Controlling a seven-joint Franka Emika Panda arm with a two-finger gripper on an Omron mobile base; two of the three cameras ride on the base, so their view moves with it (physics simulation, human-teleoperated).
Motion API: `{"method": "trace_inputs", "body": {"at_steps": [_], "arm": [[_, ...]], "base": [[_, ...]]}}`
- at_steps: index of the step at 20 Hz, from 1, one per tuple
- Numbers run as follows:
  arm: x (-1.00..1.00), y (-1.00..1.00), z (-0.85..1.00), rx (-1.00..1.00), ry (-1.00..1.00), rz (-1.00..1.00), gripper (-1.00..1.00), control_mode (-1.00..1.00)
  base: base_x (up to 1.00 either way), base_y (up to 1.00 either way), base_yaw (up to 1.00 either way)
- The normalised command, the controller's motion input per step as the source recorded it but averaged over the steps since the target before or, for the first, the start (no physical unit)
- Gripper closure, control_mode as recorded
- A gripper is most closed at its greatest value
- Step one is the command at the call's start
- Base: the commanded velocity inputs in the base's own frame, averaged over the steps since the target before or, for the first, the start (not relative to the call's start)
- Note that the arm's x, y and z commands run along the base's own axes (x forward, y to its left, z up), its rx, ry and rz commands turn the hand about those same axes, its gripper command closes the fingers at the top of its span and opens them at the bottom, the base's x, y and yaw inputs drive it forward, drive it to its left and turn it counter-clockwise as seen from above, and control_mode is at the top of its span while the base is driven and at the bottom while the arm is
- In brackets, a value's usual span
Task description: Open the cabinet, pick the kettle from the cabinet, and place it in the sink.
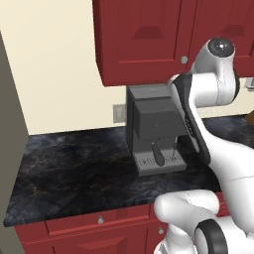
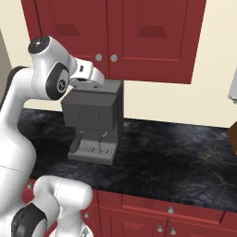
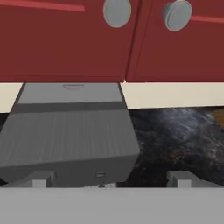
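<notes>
The dark red cabinet hangs on the wall with both doors shut; its two round silver knobs sit side by side at the doors' lower inner corners. My gripper is open with nothing between its fingertips. It hovers just above the top of the coffee machine, below and in front of the knobs. In the right base view my hand is over the machine's top, close under the left door. The kettle is hidden behind the shut doors. The sink is out of view.
A boxy grey coffee machine stands on the dark marble counter under the cabinet. Red base drawers run below the counter's front edge. A wall outlet is left of the machine. A brown object pokes in at the right.
</notes>
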Motion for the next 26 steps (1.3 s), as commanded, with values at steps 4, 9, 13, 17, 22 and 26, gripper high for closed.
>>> {"method": "trace_inputs", "body": {"at_steps": [4, 9, 13, 17, 22, 26], "arm": [[0.15, -0.11, 0.14, 0.00, 0.07, 0.00, -1.00, -1.00], [0.12, -0.13, 0.07, 0.01, -0.01, 0.05, -1.00, -1.00], [0.14, -0.05, 0.04, 0.00, -0.12, 0.04, -1.00, -1.00], [0.25, -0.01, 0.03, 0.01, -0.09, 0.08, -1.00, -1.00], [0.29, 0.00, 0.11, 0.00, 0.00, 0.04, -1.00, -1.00], [0.31, 0.00, 0.17, 0.00, 0.01, 0.05, -1.00, -1.00]], "base": [[0.00, 0.00, 0.00], [0.00, 0.00, 0.00], [0.00, 0.00, 0.00], [0.00, 0.00, 0.00], [0.00, 0.00, 0.00], [0.00, 0.00, 0.00]]}}
